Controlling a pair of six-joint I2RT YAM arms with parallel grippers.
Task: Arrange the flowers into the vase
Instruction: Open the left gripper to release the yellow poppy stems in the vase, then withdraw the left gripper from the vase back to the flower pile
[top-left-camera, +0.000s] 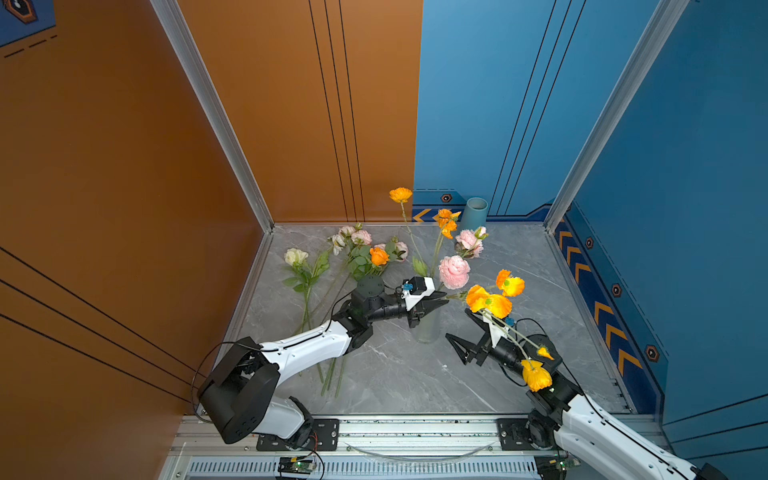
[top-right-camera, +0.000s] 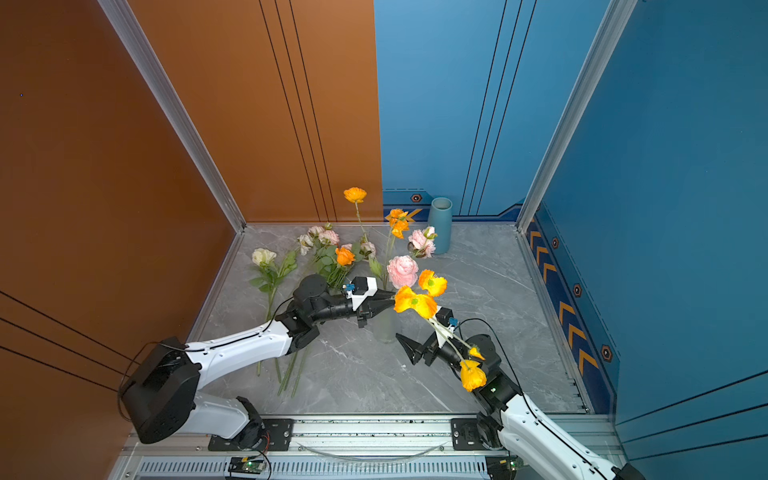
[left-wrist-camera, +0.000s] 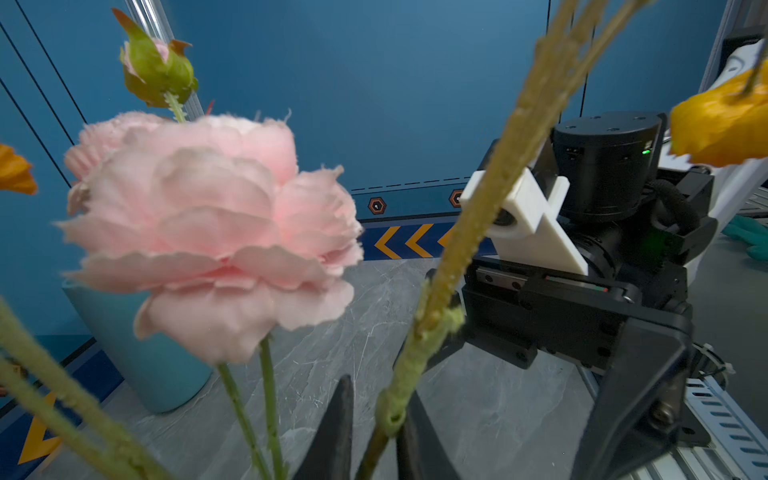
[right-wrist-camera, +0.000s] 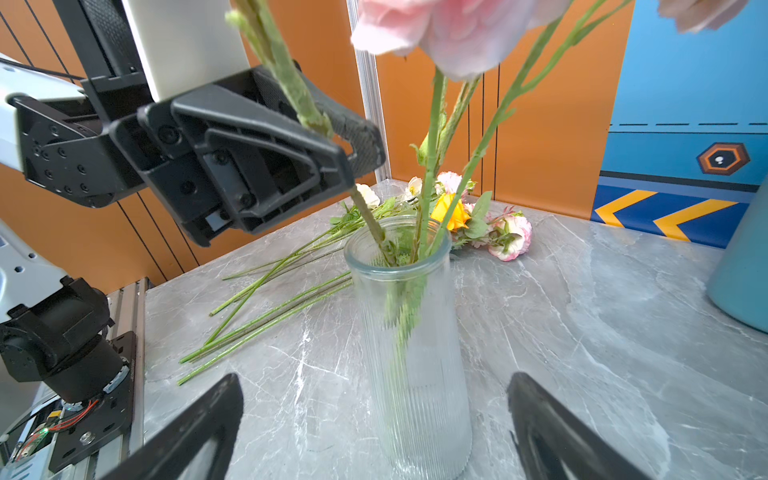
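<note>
The clear ribbed glass vase (top-left-camera: 428, 330) (top-right-camera: 385, 330) (right-wrist-camera: 411, 332) stands mid-table and holds a pink peony (top-left-camera: 454, 271) (left-wrist-camera: 208, 232) and orange flowers (top-left-camera: 400, 194). My left gripper (top-left-camera: 444, 298) (top-right-camera: 392, 296) (left-wrist-camera: 376, 390) hovers over its mouth, jaws slightly apart. A yellow poppy's fuzzy stem (left-wrist-camera: 469, 232) (right-wrist-camera: 291, 83) runs loosely between them into the vase. Its blooms (top-left-camera: 488, 301) (top-right-camera: 415, 301) lean out over my right arm. My right gripper (top-left-camera: 456, 328) (right-wrist-camera: 374, 376) is wide open and empty, just short of the vase's upper part. More flowers (top-left-camera: 357, 249) (right-wrist-camera: 478, 220) lie on the table.
A blue ceramic vase (top-left-camera: 473, 214) (top-right-camera: 439, 226) stands against the back wall. Loose green stems (top-left-camera: 332, 374) (right-wrist-camera: 266, 316) stretch under my left arm toward the front rail (top-left-camera: 415, 428). Orange and blue walls close in the marble table (top-left-camera: 540, 291).
</note>
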